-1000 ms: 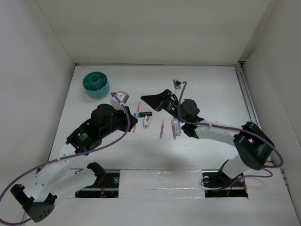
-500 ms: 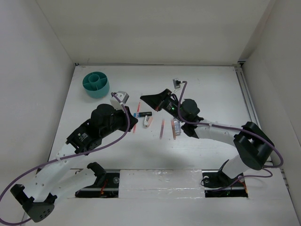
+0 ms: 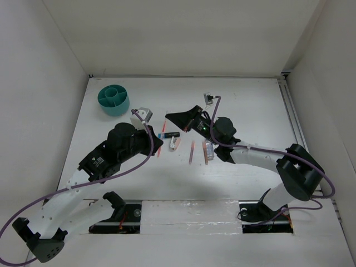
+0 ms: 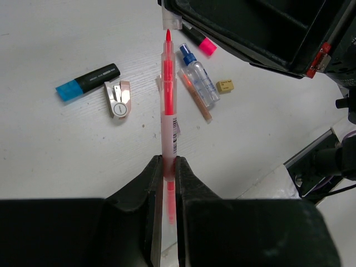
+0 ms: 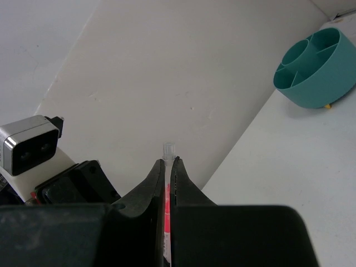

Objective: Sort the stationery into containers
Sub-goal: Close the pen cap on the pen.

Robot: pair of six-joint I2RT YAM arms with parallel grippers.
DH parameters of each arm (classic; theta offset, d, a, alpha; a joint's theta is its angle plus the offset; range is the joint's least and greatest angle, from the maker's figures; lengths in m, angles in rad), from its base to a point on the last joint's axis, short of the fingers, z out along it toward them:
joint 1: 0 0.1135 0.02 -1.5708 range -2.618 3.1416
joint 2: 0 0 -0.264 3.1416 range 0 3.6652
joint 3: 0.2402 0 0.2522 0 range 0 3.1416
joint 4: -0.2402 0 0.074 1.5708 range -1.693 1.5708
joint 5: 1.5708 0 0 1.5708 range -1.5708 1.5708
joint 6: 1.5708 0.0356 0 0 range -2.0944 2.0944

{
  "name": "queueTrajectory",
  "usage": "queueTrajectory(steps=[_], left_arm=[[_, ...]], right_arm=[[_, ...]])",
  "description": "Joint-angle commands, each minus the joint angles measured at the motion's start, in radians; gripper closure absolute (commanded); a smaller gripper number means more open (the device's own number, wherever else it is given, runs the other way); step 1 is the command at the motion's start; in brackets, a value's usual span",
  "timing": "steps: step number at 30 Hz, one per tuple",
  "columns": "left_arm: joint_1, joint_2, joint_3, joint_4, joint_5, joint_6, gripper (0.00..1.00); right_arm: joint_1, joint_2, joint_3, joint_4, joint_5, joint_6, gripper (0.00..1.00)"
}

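Note:
A salmon-pink pen (image 3: 161, 139) is held with its clear cap off. My left gripper (image 3: 158, 149) is shut on its lower barrel (image 4: 168, 111), well above the table. My right gripper (image 3: 168, 117) is shut on the loose cap, which pokes out past the fingertips. The round teal tub (image 3: 114, 108) stands at the far left and also shows in the right wrist view (image 5: 311, 92). On the table lie a blue-ended black marker (image 4: 88, 81), a pink-white mini stapler, a blue-capped bottle (image 4: 199, 78), another pen (image 4: 194, 95), a tan block (image 4: 225, 85) and a pink-ended marker (image 4: 200, 41).
The small grey device (image 3: 209, 99) at the back centre is my right arm's wrist camera. White walls enclose the table on three sides. A rail with the arm bases (image 3: 189, 214) runs along the near edge.

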State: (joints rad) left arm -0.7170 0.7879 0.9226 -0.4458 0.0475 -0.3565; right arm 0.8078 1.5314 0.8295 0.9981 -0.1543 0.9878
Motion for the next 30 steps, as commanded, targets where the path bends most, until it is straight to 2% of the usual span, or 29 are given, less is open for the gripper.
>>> queueTrajectory(steps=[1, 15, 30], left_arm=[[0.002, -0.007, -0.004, 0.029, -0.005, 0.007, 1.0], [0.002, -0.016, -0.004, 0.029, -0.014, 0.007, 1.0], [0.002, -0.035, 0.005, 0.01, -0.078, -0.021, 1.0]], right_arm=[[0.019, -0.025, 0.031, 0.071, -0.014, 0.005, 1.0], [0.037, -0.007, 0.031, 0.08, -0.005, 0.005, 1.0], [0.067, -0.007, 0.002, 0.047, 0.076, -0.084, 1.0]])
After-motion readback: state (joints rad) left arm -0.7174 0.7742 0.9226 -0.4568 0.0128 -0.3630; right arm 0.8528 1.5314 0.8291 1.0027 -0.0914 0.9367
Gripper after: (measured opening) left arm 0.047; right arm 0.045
